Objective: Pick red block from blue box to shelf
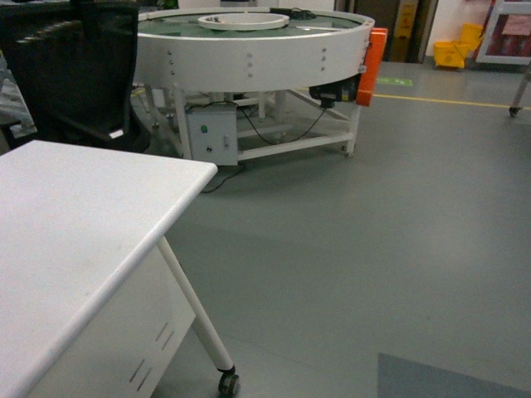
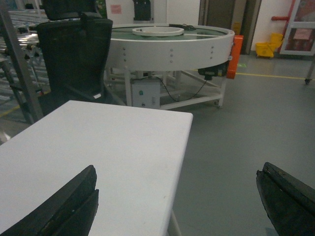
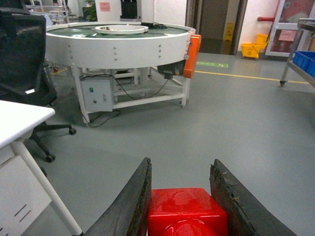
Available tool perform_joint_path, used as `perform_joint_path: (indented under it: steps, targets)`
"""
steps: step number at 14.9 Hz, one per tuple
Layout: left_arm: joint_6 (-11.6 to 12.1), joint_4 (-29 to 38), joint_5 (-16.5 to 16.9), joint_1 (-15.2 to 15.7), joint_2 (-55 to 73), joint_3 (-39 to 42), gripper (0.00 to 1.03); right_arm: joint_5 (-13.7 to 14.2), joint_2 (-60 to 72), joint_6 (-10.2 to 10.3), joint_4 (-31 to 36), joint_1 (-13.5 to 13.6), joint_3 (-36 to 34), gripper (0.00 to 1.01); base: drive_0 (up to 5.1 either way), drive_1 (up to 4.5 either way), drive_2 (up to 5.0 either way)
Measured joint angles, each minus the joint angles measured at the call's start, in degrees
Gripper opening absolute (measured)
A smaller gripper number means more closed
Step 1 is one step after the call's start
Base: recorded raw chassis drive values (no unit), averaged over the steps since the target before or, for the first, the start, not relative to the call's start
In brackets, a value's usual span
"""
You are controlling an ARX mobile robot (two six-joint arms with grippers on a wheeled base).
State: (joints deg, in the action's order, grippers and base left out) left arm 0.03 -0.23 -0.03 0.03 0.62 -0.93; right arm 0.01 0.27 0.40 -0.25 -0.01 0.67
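Observation:
The red block (image 3: 184, 209) is glossy, with its round stud at the bottom edge of the right wrist view. My right gripper (image 3: 181, 162) is shut on it, one dark finger pressed to each side, and holds it high above the grey floor. Over the right edge of a white table (image 2: 113, 147), my left gripper (image 2: 177, 172) is open wide and holds nothing. A shiny steel rack with bar tiers, the shelf (image 2: 22, 73), shows at the far left of the left wrist view, behind a chair. A blue box shows at the right edge of the right wrist view. Neither gripper shows in the head view.
The white table (image 1: 75, 224) fills the lower left, its slanted leg ending in a caster (image 1: 228, 383). A black mesh chair (image 1: 75, 66) stands behind it. A round white conveyor (image 1: 249, 50) stands ahead, a yellow mop bucket (image 1: 456, 51) far right. Blue crates (image 3: 305, 59) sit on a cart.

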Motion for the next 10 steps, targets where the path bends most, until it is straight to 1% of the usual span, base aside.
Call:
perform_joint_path:
  steps: [10]
  targets:
    - [0.00,0.02,0.00,0.00,0.00,0.00,0.98,0.00,0.00,0.00,0.00,0.00,0.00,0.29,0.0,0.00,0.0]
